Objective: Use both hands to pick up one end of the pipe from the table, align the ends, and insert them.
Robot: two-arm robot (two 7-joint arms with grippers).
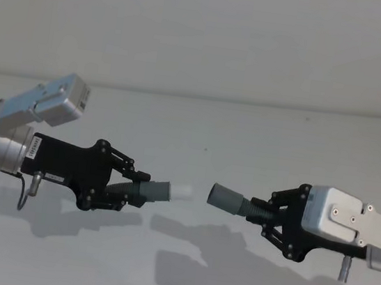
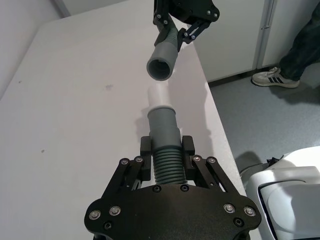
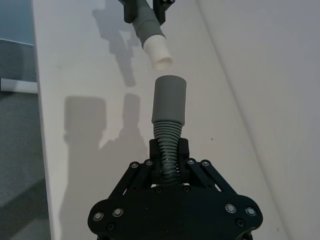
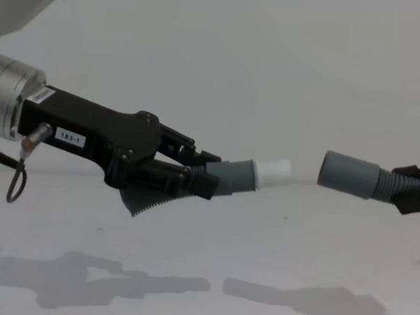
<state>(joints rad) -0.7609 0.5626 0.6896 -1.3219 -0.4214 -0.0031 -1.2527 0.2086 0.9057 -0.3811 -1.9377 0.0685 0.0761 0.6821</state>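
Note:
Both pipe pieces hang in the air above the white table (image 1: 178, 127). My left gripper (image 1: 131, 189) (image 4: 188, 177) (image 2: 166, 150) is shut on the ribbed part of the grey piece with the white plug tip (image 1: 182, 192) (image 4: 273, 172) (image 2: 160, 95). My right gripper (image 1: 265, 212) (image 3: 169, 150) is shut on the ribbed part of the piece with the wide grey cuff (image 1: 225, 198) (image 4: 345, 174) (image 3: 169, 100). The tip and the cuff's open mouth (image 2: 160, 67) face each other across a small gap. They are close to in line and do not touch.
The table's near edge (image 2: 215, 110) drops to a grey floor beside my white body (image 2: 285, 190). A plain wall rises behind the table's far edge (image 1: 196, 95). Shadows of both arms fall on the tabletop below them.

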